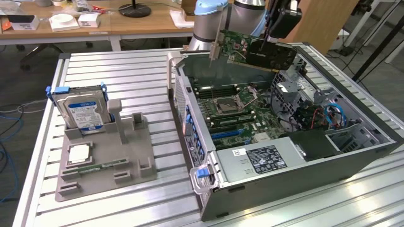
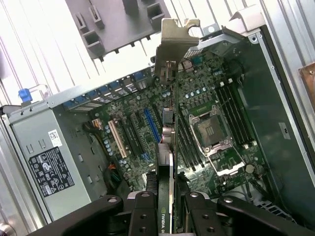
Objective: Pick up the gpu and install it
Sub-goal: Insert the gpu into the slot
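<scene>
While we hold the gpu [image 1: 243,47] aloft, our hand [image 2: 166,199] is clenched on the card's upper edge, one finger on each face. It hangs over the open computer case [image 1: 353,156], above the motherboard [image 1: 230,106] and apart from it. A hard drive [image 1: 81,111] stands in the grey holder [image 1: 126,161] on the counter [image 1: 113,66].
</scene>
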Motion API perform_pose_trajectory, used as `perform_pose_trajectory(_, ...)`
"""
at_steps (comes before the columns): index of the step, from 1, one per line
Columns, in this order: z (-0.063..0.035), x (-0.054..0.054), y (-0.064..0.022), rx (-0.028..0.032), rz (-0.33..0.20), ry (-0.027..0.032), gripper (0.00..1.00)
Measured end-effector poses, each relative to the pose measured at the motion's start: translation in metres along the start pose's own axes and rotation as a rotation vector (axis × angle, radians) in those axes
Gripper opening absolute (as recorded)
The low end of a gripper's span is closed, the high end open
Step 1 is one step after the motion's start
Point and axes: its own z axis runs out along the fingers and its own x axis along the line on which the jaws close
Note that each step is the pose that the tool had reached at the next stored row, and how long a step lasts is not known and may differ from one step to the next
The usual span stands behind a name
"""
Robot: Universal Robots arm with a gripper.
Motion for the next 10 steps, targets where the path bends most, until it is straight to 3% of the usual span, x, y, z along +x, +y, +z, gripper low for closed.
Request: perform_pose_trajectory(10,0.0,0.0,0.0,-0.0002,-0.062,0.0027,0.26)
